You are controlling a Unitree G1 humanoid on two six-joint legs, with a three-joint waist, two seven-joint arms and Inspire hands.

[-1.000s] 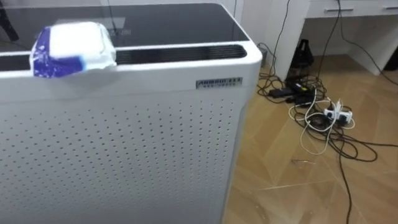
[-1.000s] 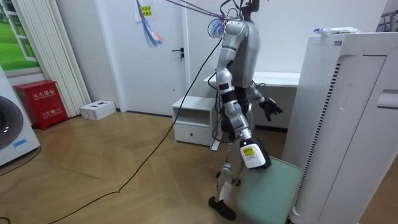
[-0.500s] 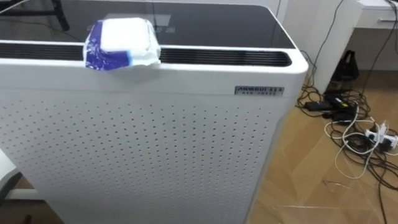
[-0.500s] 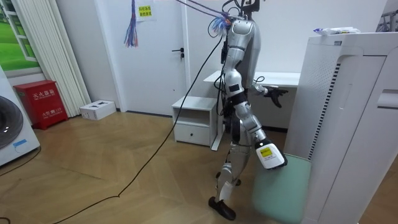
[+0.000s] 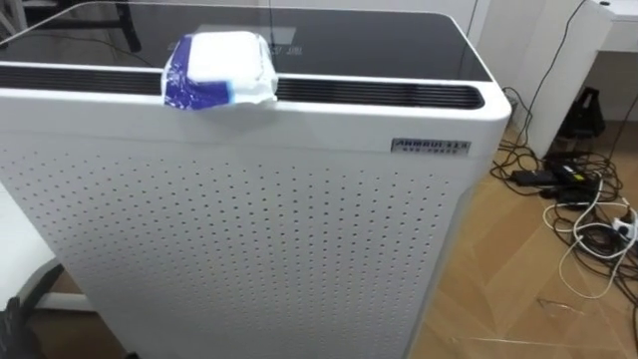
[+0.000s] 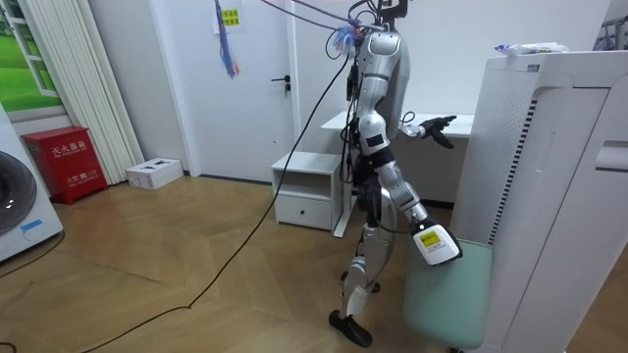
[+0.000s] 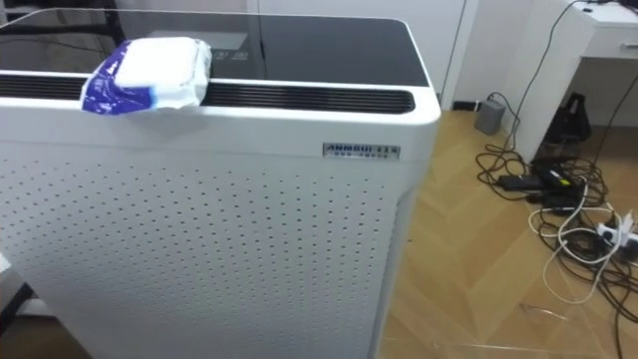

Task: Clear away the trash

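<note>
- Currently the step in hand looks like the approach: the robot stands close before the tall white appliance (image 5: 259,229), facing it, with nothing picked up yet.
- Garbage here is the white-and-blue packet (image 5: 219,68). It lies on the appliance's top at the front edge, across the dark vent slot (image 5: 399,95), toward the robot's left.
- Its left hand (image 6: 437,125) is raised before the chest toward the appliance, fingers stretched out and empty. It looks lower than the top and is well apart from the packet.
- Its right hand (image 6: 432,245) hangs low at the upper edge of a pale green bin (image 6: 451,304); whether it grips the bin I cannot tell.
- Next move, as I judge it: lift the left hand above the top's edge, bring it over the packet and close on it from above. The packet looks soft and light, so a gentle pinch should do, while a shove might slide it back over the smooth dark top.
- After that the packet would go into the bin, which shows just beside the appliance's lower part.
- Whatever the bin holds is hidden from the room view's angle.
</note>
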